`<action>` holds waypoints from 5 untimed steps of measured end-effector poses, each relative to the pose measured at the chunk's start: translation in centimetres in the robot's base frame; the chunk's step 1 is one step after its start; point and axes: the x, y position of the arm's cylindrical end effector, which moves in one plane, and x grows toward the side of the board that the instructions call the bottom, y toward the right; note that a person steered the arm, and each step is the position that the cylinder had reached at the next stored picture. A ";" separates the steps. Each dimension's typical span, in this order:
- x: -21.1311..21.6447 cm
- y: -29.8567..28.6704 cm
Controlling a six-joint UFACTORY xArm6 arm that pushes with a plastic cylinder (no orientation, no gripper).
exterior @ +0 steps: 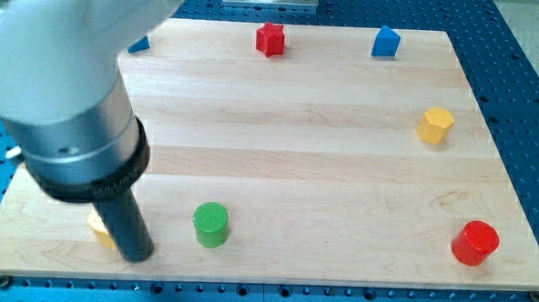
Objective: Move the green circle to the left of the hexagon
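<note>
The big grey arm point(62, 96) fills the view's left, closest to the camera, and its dark rod comes down to the bench point(325, 126) near the bottom left corner. My tip point(137, 254) sits about a block's width away from the green circle point(212, 225), on that block's left and slightly lower. There are no fingers on this rig, so nothing is clenched or released; the rod can only shove.

A yellow block point(100, 229) peeks out behind the rod, mostly hidden, its shape unclear. The yellow hexagon point(436, 125) is well apart, up at the view's right. A red cylinder point(475, 243) stands at the bottom right; a red star point(270, 39) and a blue block point(385, 41) line the top edge, with another blue piece point(140, 44) half hidden by the arm.

As I judge it, the tip is well placed. The push should run rightward and upward through the circle's middle, steadily, since an off-centre touch would let it roll aside. Stop short of the hexagon, leaving the circle on its left.
</note>
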 end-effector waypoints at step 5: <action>-0.2 -3.1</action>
